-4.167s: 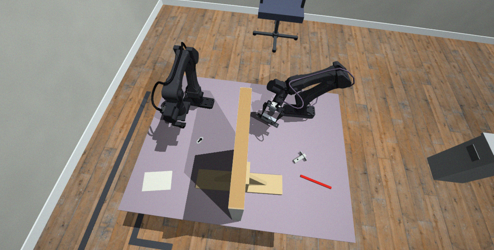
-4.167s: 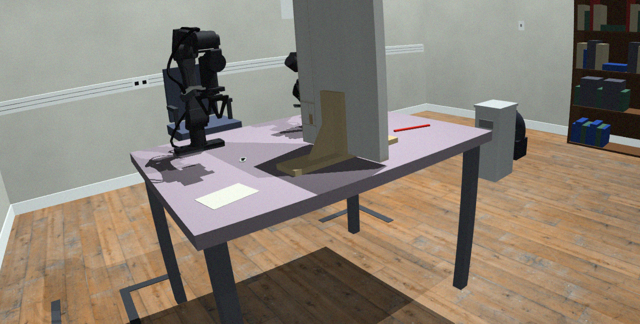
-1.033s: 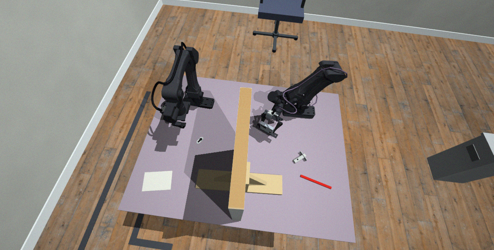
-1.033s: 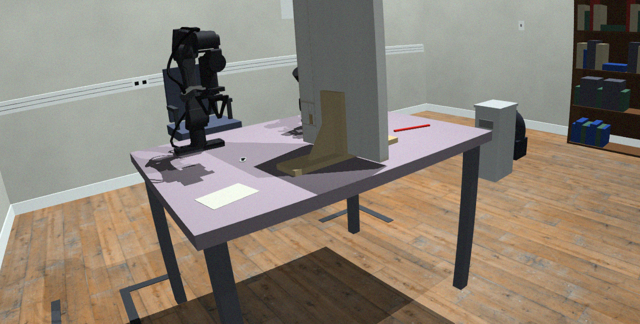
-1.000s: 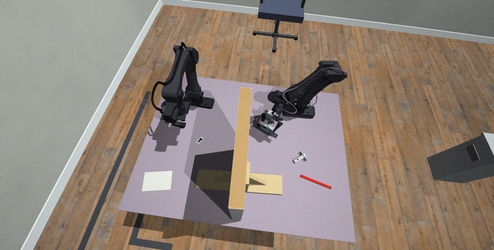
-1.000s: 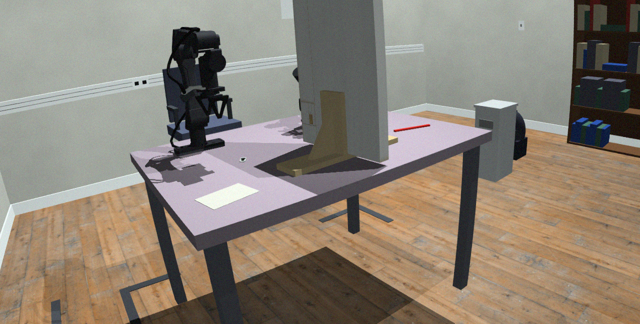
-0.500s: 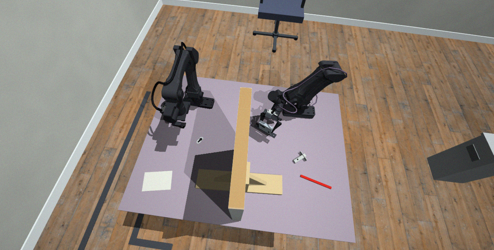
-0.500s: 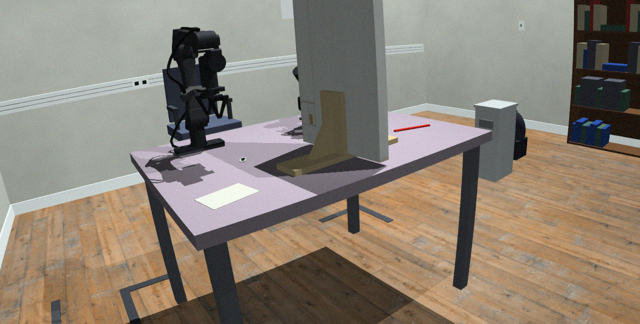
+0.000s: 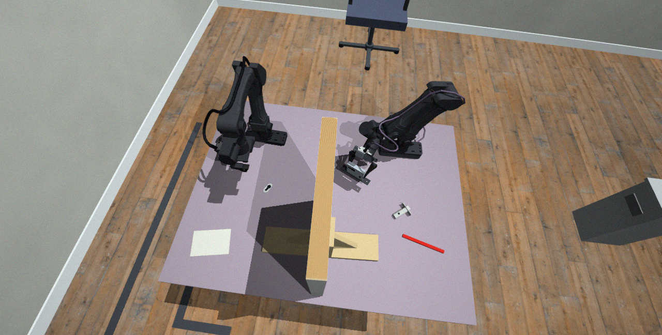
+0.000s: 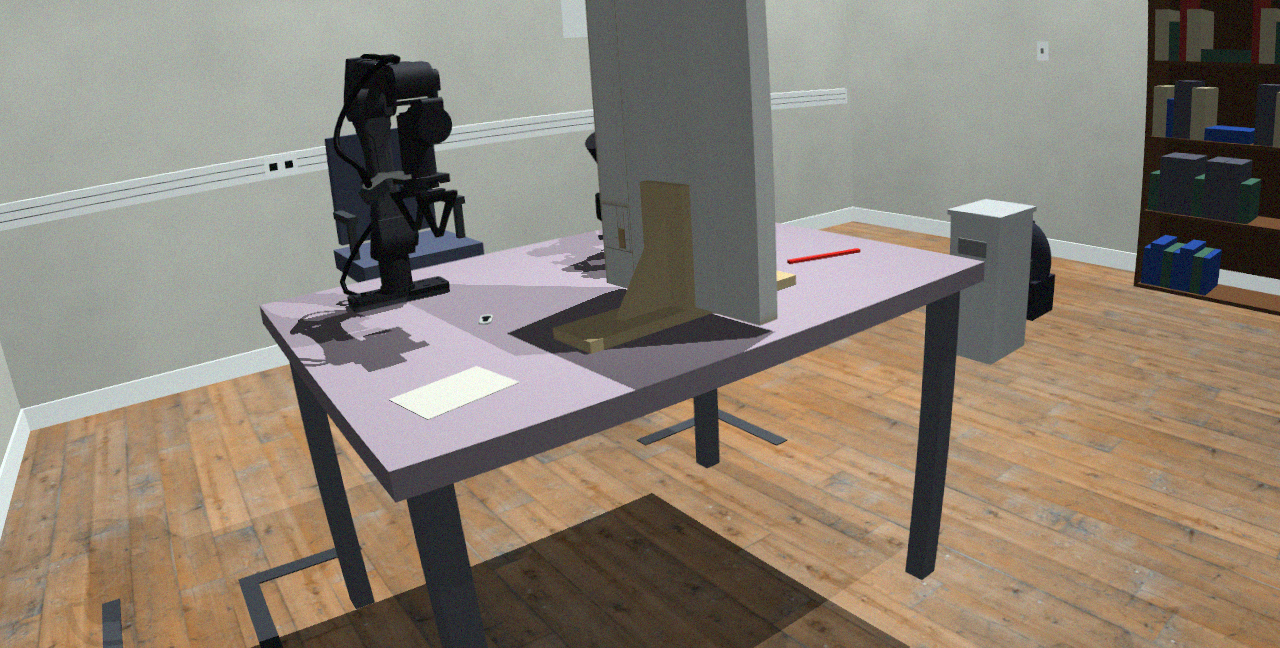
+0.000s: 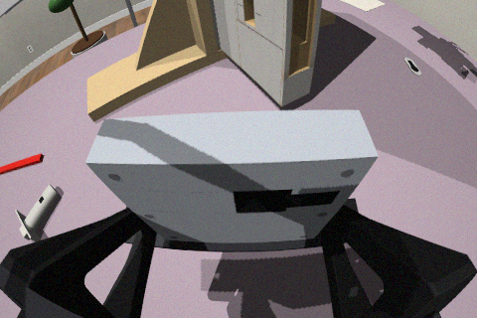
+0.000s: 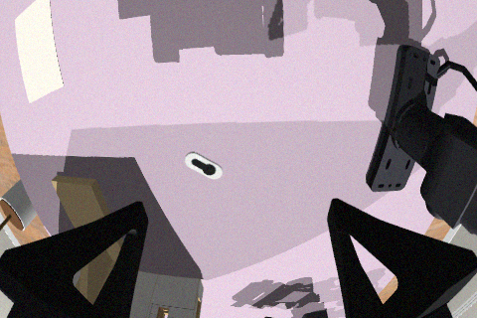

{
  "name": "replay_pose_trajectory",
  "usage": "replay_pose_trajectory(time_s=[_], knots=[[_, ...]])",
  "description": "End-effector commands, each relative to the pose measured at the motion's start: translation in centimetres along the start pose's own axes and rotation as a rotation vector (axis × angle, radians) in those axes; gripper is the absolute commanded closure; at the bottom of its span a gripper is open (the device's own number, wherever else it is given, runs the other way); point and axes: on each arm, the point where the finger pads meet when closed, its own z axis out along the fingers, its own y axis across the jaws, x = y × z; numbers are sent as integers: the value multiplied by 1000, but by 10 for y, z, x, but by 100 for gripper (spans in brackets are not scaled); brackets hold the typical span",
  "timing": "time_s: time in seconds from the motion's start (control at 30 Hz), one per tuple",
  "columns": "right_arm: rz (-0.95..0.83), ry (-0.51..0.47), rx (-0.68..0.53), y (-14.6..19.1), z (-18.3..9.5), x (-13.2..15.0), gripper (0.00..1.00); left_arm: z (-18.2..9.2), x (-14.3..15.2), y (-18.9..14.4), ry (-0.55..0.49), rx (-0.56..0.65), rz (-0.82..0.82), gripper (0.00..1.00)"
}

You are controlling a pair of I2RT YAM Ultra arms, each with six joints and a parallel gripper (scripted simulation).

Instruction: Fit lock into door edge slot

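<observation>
The pale grey box-shaped lock [image 9: 357, 169] [image 11: 199, 199] is held crosswise in my left gripper [image 9: 360, 171] [image 11: 237, 210], which is shut on it. Its dark keyhole shows in the left wrist view, and its long light face points toward the door [image 9: 322, 184] [image 10: 671, 89] [image 11: 263, 45]. The lock is apart from the door, above the table. The door stands upright; the tall slot [image 11: 299, 25] in its edge is empty, and a small opening [image 11: 249, 9] [image 10: 621, 237] shows in its face. My right gripper [image 12: 236, 214] is open and empty, high over the table on the door's other side.
A wooden foot [image 9: 365, 252] [image 10: 648, 317] [image 11: 124, 81] supports the door. On the lock's side lie a white cylinder piece [image 9: 401, 211] [image 11: 42, 211] and a red bar [image 9: 422, 243]. Beyond the door lie a keyhole plate [image 9: 265, 189] [image 12: 216, 175] and a paper sheet [image 9: 210, 242].
</observation>
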Motion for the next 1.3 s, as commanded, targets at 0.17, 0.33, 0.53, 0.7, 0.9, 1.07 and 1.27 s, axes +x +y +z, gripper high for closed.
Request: replay_pose_trajectory(time_s=[0.17,0.33,0.53,0.7,0.9,1.07,1.27], knots=[[0,-7,-3,-1,-3,0,0,1,-21,0,-72,-9,-52,23],[0,-7,-3,-1,-3,0,0,2,-18,-1,-68,-7,-47,23],[0,-7,-3,-1,-3,0,0,9,-9,-2,-63,-10,-41,23],[0,-7,-3,-1,-3,0,0,14,-2,-4,-61,-11,-40,23],[0,-7,-3,-1,-3,0,0,18,2,-5,-61,-11,-39,23],[0,-7,-3,-1,-3,0,0,23,9,-6,-62,-11,-39,23],[0,-7,-3,-1,-3,0,0,28,17,-7,-62,-11,-39,23]])
